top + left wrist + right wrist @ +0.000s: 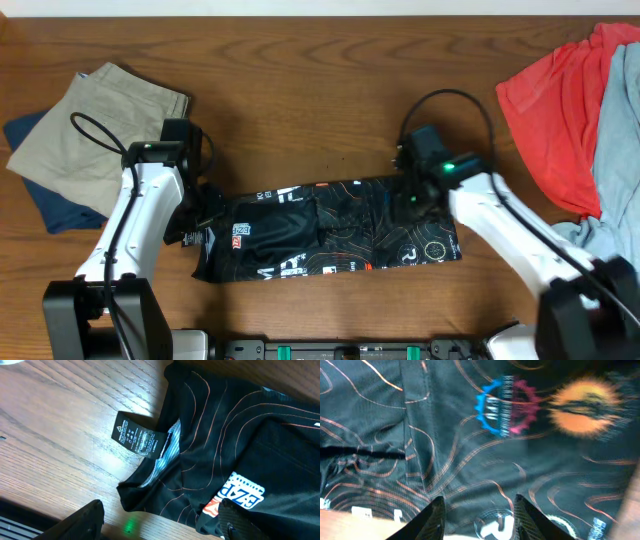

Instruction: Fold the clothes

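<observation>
A brown wooden desk (300, 90) with a strong wavy grain filled the overhead view, and a thin pale strip (300, 6) ran beyond its far edge. Of the room, nothing more could be made out.

The black sports jersey with thin orange contour lines and white lettering (320, 235) lay folded into a long flat band near the middle of the desk's front edge. A black care label (138, 435) stuck out from its left end onto bare wood.

The left gripper (203, 208) sat at that left end with its fingers (87, 520) spread wide, clamped on nothing. The right gripper (408, 200) hung over the band's far right part. Its fingers (434, 517) stood apart, with flat cloth showing between them.

Folded khaki shorts (95, 120) lay on a dark blue garment (55, 205) near the far left corner. A crumpled plain red shirt (555, 95) and a pale blue-grey garment (615, 150) were heaped against the right edge, well apart from the jersey.
</observation>
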Controlling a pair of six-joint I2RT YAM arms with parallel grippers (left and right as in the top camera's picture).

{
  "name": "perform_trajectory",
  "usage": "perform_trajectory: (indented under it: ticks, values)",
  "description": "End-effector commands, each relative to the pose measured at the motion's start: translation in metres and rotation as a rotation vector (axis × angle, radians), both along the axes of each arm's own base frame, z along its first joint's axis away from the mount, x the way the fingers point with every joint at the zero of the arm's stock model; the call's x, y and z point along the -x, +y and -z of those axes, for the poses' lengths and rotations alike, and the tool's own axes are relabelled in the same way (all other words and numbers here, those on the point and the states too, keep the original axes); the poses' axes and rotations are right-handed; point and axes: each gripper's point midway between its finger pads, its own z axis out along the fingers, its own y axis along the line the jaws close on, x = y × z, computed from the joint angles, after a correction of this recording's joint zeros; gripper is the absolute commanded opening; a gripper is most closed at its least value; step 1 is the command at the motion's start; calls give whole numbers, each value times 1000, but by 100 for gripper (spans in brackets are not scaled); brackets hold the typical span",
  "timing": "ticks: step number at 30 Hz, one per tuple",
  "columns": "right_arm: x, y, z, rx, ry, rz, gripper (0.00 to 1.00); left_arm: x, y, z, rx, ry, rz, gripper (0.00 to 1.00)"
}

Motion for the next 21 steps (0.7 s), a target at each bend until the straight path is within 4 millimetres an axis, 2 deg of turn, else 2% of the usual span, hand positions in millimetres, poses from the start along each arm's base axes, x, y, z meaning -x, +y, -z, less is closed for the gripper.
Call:
perform_trajectory:
  ticks: [1, 7, 14, 21]
  values:
    - [3, 20, 12, -2, 24, 24, 41, 3, 2, 1, -6, 10, 9, 75]
    - [2, 40, 23, 27, -12, 69, 42, 3, 2, 1, -6, 10, 9, 75]
    - [0, 36, 32, 123, -62, 142, 43, 3, 2, 1, -6, 10, 9, 75]
    - [0, 48, 49, 129, -59, 130, 43, 3, 2, 1, -6, 10, 9, 75]
